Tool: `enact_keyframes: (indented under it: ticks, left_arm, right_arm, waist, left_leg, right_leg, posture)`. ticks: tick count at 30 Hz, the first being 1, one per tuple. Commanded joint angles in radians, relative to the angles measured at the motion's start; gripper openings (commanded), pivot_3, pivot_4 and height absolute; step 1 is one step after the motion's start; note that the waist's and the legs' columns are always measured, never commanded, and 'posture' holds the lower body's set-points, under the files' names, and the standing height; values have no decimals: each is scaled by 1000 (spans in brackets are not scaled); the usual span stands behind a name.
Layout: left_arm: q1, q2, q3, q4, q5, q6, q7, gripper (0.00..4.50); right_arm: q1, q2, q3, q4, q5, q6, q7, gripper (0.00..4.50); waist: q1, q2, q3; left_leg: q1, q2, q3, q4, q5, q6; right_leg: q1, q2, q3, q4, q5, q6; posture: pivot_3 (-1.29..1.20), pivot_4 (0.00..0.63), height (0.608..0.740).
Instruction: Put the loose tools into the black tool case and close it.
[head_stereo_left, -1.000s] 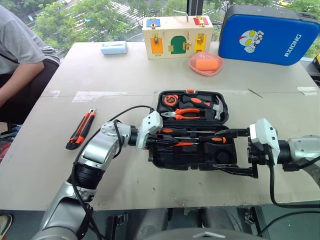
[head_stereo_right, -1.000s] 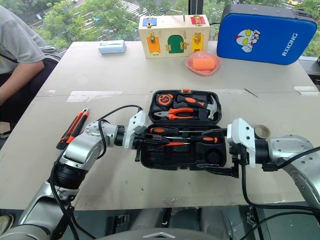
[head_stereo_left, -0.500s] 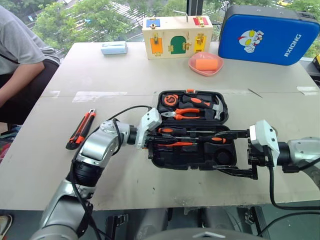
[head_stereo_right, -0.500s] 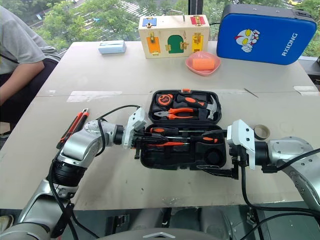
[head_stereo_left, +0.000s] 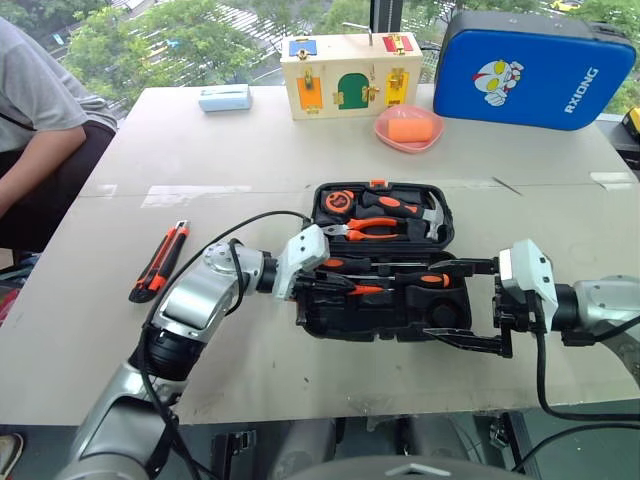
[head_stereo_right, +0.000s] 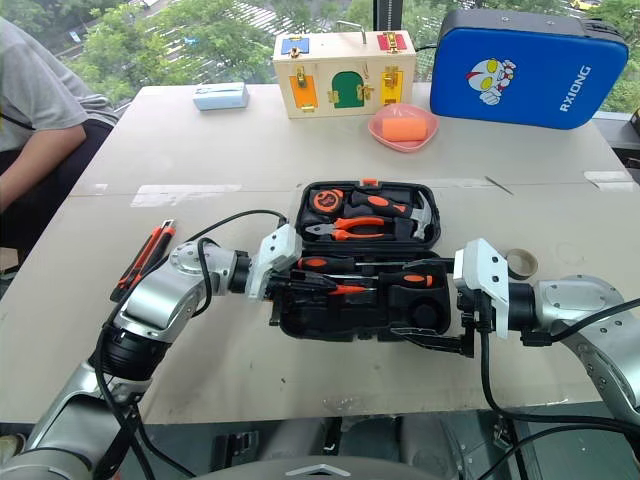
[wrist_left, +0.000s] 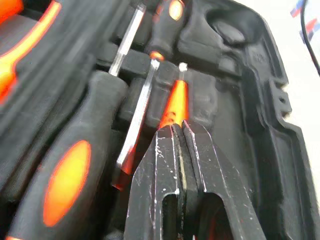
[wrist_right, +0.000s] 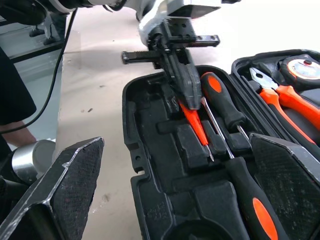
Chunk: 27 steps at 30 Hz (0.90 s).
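The black tool case (head_stereo_left: 385, 270) lies open near the table's (head_stereo_left: 300, 140) front edge, two screwdrivers (wrist_right: 222, 107) inside. Left gripper (wrist_right: 187, 92) is clamped on the slim orange tester pen (wrist_left: 173, 102) over a recess. Right gripper (head_stereo_left: 470, 305) spread wide at the case's right end. Utility knife (head_stereo_left: 160, 260) towards the left edge.

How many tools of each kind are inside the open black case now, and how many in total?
screwdrivers: 2
tester pen: 1
pliers: 1
hammer: 1
tape measure: 1
Total: 6
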Motion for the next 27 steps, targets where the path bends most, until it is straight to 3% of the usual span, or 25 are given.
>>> enact_keyframes:
  ticks: [1,7,15,27]
  left_arm:
    - [64,37,-45,5,39,35,5,32]
    - [78,23,-25,-6,29,19,26,32]
    - [40,19,115,-90,-124,80,11,32]
    - [5,-27,38,68,40,-134,47,32]
  right_arm:
    - [-5,9,-20,-29,2,-22,-7,4500]
    - [-8,16,-17,-28,-1,-22,-4,4500]
    - [-16,17,-7,-29,-1,-14,0,4500]
    - [-33,23,-3,-30,14,6,-10,4500]
  waist:
    - [1,1,-1]
    - [0,2,-2]
    - [0,2,-1]
    - [6,2,-1]
  left_leg:
    - [0,0,0,0,0,0]
    - [2,0,1,-1,0,0]
    - [0,0,1,0,0,0]
    - [-1,0,0,0,0,0]
  right_leg:
    - [0,0,0,0,0,0]
    - [1,0,2,0,0,0]
    - [0,0,1,0,0,0]
    - [-1,0,0,0,0,0]
  posture:
    - [0,150,735]
    - [0,150,735]
    - [0,150,735]
    - [0,150,735]
